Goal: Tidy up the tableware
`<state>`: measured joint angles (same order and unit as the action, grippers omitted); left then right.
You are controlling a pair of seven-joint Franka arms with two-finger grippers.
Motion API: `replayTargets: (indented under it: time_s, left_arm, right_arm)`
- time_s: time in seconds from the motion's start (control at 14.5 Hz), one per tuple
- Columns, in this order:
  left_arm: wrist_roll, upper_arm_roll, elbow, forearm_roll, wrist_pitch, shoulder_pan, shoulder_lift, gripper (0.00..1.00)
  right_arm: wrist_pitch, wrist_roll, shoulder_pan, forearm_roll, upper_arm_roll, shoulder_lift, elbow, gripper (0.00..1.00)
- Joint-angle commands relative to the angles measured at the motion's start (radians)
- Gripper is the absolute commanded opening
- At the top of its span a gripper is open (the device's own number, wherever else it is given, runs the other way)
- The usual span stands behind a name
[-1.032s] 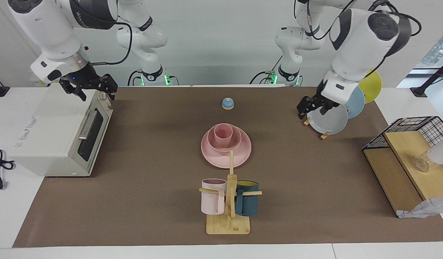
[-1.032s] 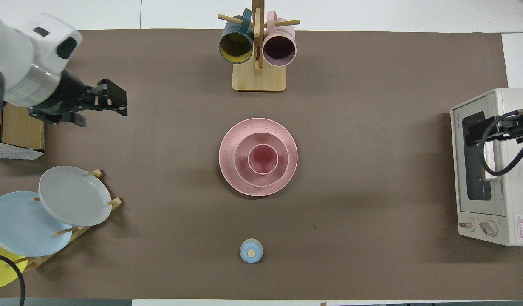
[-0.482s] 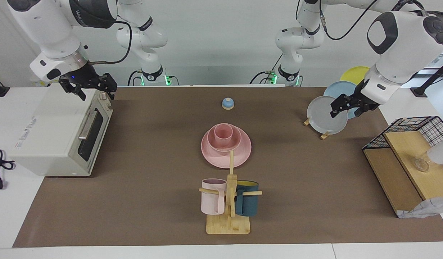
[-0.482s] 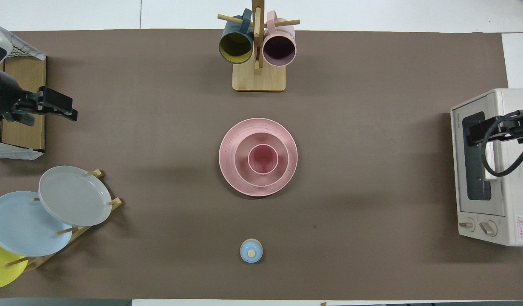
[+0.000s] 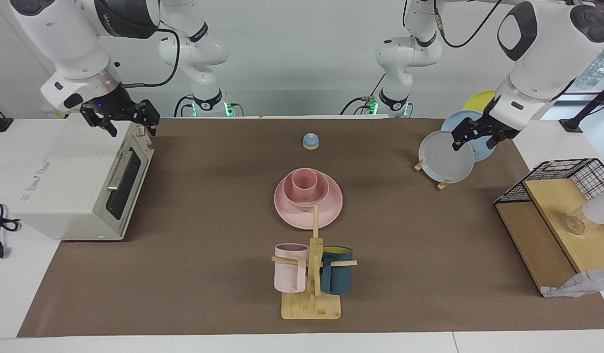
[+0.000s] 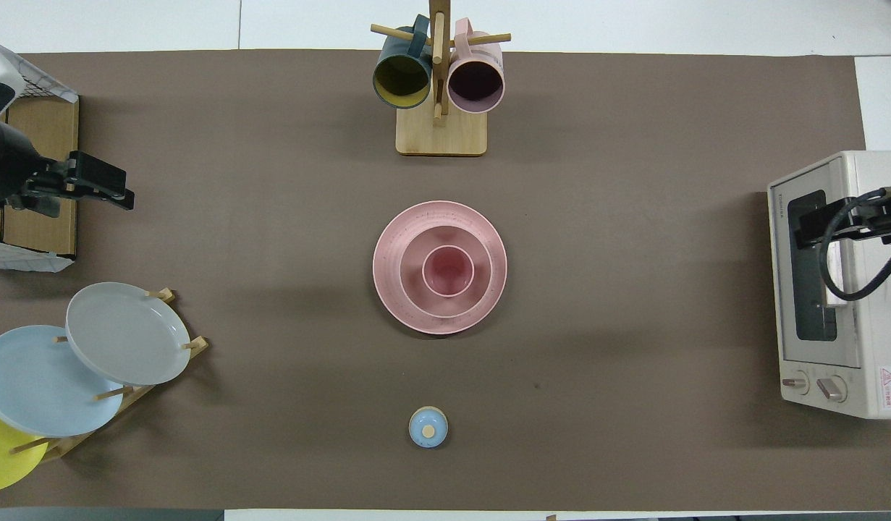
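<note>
The matte pink set is stacked at the middle of the brown mat: the cup point(image 5: 304, 184) stands in the bowl point(image 5: 323, 192), and the bowl sits on the wide plate point(image 5: 292, 215). From overhead the cup point(image 6: 448, 270), bowl point(image 6: 412, 282) and plate point(image 6: 389, 293) are concentric. My left gripper point(image 5: 473, 143) is open and empty in the air near the plate rack at the left arm's end; it also shows in the overhead view point(image 6: 119, 194). My right gripper point(image 5: 132, 128) is open and empty over the toaster oven, and it shows in the overhead view point(image 6: 803, 231).
A toaster oven point(image 5: 81, 181) stands at the right arm's end. A rack holds grey point(image 5: 446, 158), blue and yellow plates. A mug tree point(image 5: 311, 274) with pale pink and teal mugs stands farther from the robots than the set. A small blue knob point(image 5: 310, 141) lies nearer. A wire-and-wood shelf point(image 5: 552, 215) stands at the left arm's end.
My left arm has swung away from the mat's middle toward its own end of the table, then risen slightly near the plate rack. The right arm and the pink set have not moved.
</note>
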<state>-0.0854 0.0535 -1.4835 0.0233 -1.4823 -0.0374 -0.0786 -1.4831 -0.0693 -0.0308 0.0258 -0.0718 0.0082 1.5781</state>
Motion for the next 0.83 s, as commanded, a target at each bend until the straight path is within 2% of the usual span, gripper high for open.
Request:
replayTargets:
  time_s: [0.0,0.14,0.28,0.48,0.69,0.76]
  left_arm:
    - [-0.028,-0.004,-0.101,-0.029,0.019,-0.024,0.106,1.00]
    - [-0.028,-0.001,-0.219,-0.029,-0.010,-0.021,0.178,1.00]
    - [-0.030,0.005,-0.267,-0.028,-0.044,-0.019,0.197,1.00]
    - [-0.027,0.005,-0.248,-0.017,-0.079,-0.012,0.183,1.00]
    - [-0.030,0.000,-0.122,0.007,-0.009,-0.012,0.125,1.00]
    - [-0.028,0.000,-0.110,0.007,0.003,-0.010,0.123,1.00]
  right_arm:
    - [0.012,-0.023,0.022,-0.021,0.010,-0.016,0.011,1.00]
    - [0.012,-0.023,0.020,-0.021,0.010,-0.016,0.011,1.00]
    - [0.012,-0.023,0.022,-0.021,0.010,-0.016,0.011,1.00]
    - [0.012,-0.023,0.022,-0.021,0.010,-0.016,0.011,1.00]
    - [0.012,-0.023,0.022,-0.021,0.010,-0.016,0.011,1.00]
    - [0.012,-0.023,0.022,-0.021,0.010,-0.016,0.011,1.00]
